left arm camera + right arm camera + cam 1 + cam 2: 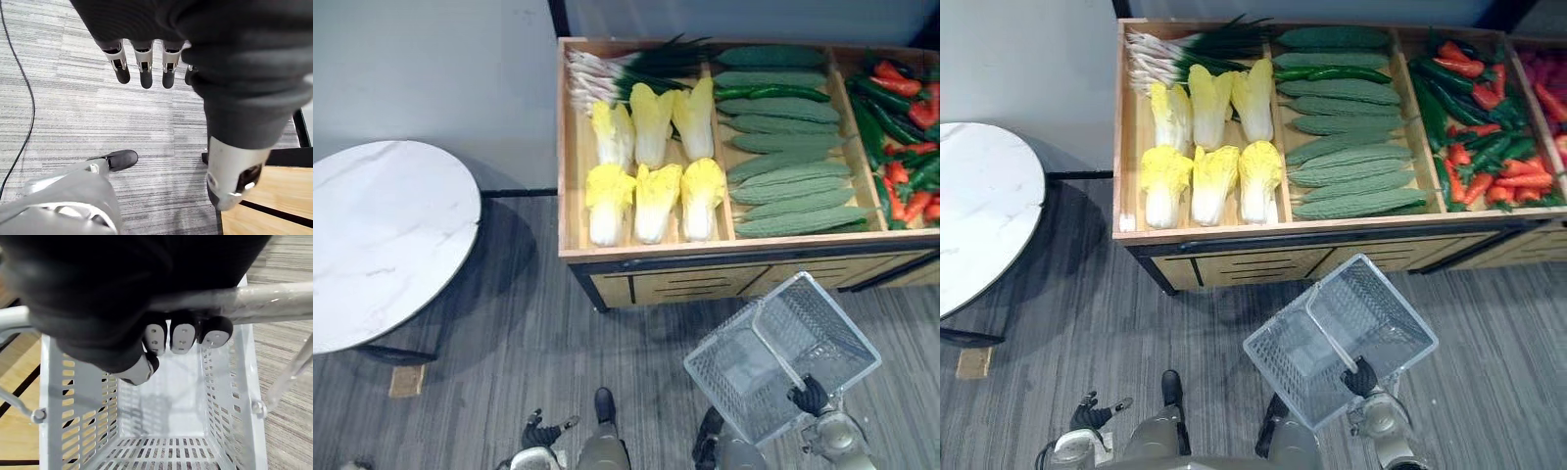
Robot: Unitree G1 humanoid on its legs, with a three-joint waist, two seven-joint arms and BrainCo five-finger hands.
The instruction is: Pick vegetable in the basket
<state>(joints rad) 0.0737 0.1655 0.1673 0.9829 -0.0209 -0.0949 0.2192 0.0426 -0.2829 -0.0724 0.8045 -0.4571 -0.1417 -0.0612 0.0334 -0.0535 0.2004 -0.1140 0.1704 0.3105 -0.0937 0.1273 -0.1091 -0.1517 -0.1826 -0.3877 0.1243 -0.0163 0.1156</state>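
A grey mesh basket (822,328) hangs tilted over the floor in front of the wooden stall, with nothing in it. My right hand (809,397) is shut on the basket handle (274,301), fingers curled round the bar. My left hand (540,432) hangs low at the lower left with fingers (145,66) straight, holding nothing. On the stall lie yellow-white cabbages (654,201), green onions (617,70), long green cucumbers (783,162), and red and green peppers (901,137).
The wooden stall (607,257) has a raised front rim and stands just beyond the basket. A round white marble table (382,235) stands to the left. Grey striped carpet lies between them.
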